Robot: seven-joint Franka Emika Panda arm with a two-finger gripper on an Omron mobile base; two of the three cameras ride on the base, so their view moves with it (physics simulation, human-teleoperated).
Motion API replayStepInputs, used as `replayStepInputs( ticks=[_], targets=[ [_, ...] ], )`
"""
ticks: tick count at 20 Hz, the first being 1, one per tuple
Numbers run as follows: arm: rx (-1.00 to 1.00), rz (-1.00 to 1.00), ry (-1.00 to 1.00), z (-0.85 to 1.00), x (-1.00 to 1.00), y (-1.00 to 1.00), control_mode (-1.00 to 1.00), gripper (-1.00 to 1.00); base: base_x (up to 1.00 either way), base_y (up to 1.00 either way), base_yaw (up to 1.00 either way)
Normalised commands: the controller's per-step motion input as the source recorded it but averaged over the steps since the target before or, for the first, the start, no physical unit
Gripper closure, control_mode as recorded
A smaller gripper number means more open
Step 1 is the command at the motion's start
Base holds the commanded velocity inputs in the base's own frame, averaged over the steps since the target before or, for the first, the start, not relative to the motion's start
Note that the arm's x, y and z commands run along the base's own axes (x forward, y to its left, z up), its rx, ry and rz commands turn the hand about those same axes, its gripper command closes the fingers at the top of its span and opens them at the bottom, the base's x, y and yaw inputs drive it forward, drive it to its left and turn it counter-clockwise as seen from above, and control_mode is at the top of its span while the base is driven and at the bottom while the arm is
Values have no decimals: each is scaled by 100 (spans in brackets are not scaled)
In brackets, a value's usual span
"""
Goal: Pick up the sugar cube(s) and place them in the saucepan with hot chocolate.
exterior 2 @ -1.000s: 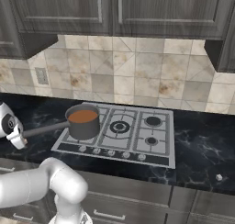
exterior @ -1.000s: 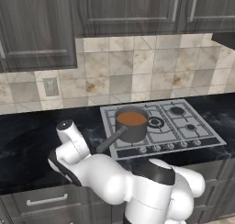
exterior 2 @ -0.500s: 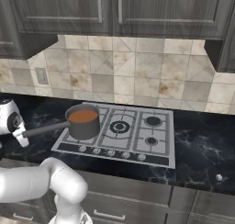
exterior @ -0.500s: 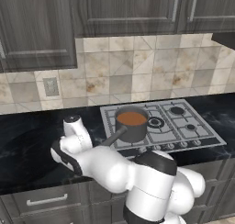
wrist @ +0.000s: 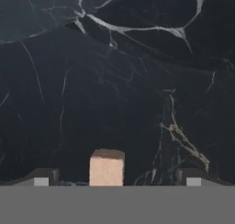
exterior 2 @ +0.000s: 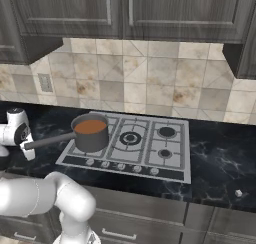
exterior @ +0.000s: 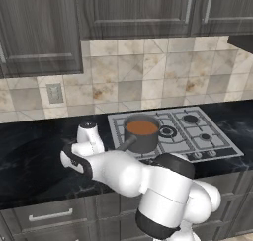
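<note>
Where the hand view looks down on the black marbled counter (wrist: 114, 81), you have the sugar cube (wrist: 106, 168) midway between the gripper (wrist: 114, 178) fingertips (wrist: 42, 176), a small pale tan block, top face darker. Gaps show on both sides, so the jaws stand released, touching nothing. The saucepan (exterior: 142, 133) sits on the stove (exterior 2: 150, 143), full of reddish-brown liquid, right of the arm.
</note>
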Motion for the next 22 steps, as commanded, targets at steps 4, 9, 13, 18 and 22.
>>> replayStepInputs(
  ticks=[4, 9, 13, 18, 22],
  targets=[
    [0, -3, 1, -2, 0, 0, -100, -100, 0, 0, 0],
    [0, -3, 8, -4, 0, 5, -100, -100, 0, 0, 0],
    [0, -1, 8, -7, 0, 9, -100, -100, 0, 0, 0],
    [0, 0, 2, -2, 5, 2, -100, -100, 0, 0, 0],
    [0, -2, 0, -4, 9, 7, -100, -100, 0, 0, 0]
  ],
)
